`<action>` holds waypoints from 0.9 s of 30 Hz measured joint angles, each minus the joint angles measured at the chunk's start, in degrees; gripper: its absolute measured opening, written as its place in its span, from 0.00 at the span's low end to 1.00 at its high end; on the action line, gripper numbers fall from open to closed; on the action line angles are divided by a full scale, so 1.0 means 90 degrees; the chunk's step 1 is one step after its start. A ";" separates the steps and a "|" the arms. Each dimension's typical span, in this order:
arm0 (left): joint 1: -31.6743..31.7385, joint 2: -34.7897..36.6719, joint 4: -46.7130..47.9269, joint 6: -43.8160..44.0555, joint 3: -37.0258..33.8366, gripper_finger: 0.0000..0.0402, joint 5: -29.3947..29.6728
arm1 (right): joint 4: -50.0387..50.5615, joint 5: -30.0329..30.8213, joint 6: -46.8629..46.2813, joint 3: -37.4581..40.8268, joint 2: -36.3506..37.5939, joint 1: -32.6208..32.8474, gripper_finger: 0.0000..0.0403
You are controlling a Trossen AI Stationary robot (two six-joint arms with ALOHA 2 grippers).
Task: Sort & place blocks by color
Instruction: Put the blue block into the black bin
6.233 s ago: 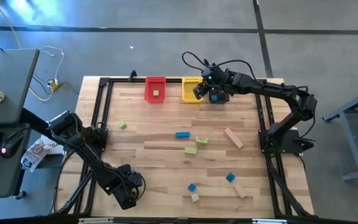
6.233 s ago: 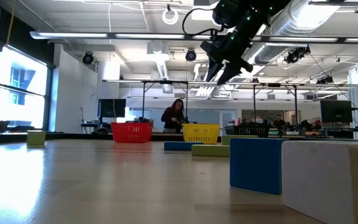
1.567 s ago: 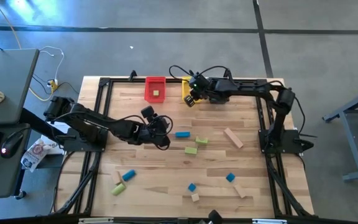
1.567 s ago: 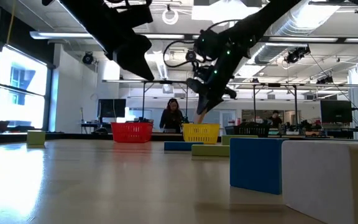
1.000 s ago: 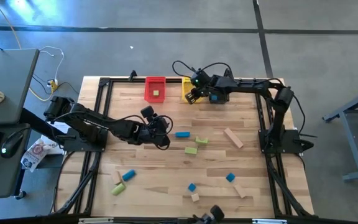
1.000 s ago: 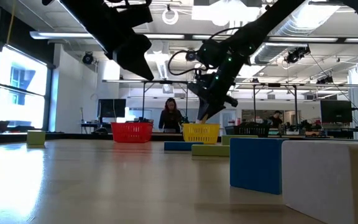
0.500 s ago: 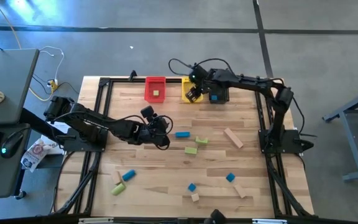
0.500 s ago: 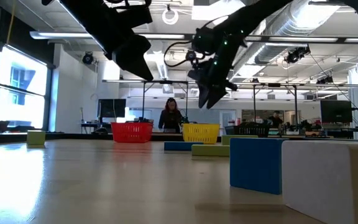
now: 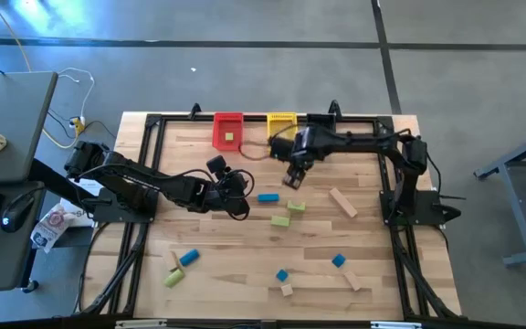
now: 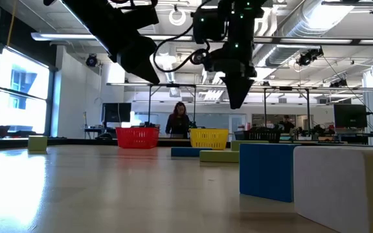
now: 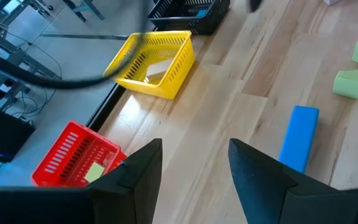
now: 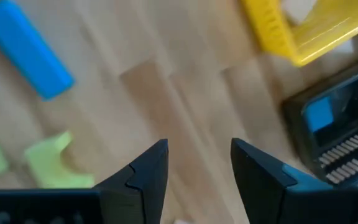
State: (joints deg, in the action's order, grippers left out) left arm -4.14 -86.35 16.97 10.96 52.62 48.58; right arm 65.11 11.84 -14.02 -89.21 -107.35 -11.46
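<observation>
R gripper (image 9: 292, 176) hovering above table (image 9: 245, 238), just in front of yellow bin (image 9: 281, 122), fingers apart, holding nothing. L gripper (image 9: 236, 203) sitting mid-table beside blue bar (image 9: 268, 196), fingers apart, empty. Green blocks (image 9: 287, 213) lying just past blue bar. Tan bar (image 9: 342, 202) resting to the R. Blue cubes (image 9: 337, 261) & tan pieces (image 9: 352, 280) sitting near front edge. Blue & green pair (image 9: 181, 265) lying front-L. Red bin (image 9: 228, 129) holding one green block (image 9: 229, 137). Black bin (image 12: 347, 140) holding a blue block (image 12: 320, 115).
</observation>
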 joint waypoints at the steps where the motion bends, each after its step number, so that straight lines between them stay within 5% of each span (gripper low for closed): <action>1: -0.0002 0.0000 0.0000 0.0000 0.0000 0.42 -0.0002 | 0.0076 0.0014 -0.0036 0.0000 0.0000 0.0127 0.40; 27: 0.0000 0.0000 0.0000 -0.0017 0.0000 0.42 -0.0330 | 0.2628 0.0811 -0.2292 0.0005 0.0010 0.3029 0.40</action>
State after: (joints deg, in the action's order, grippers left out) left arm -4.14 -86.35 16.97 10.81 52.62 45.60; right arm 88.76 19.13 -34.66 -89.17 -107.26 15.80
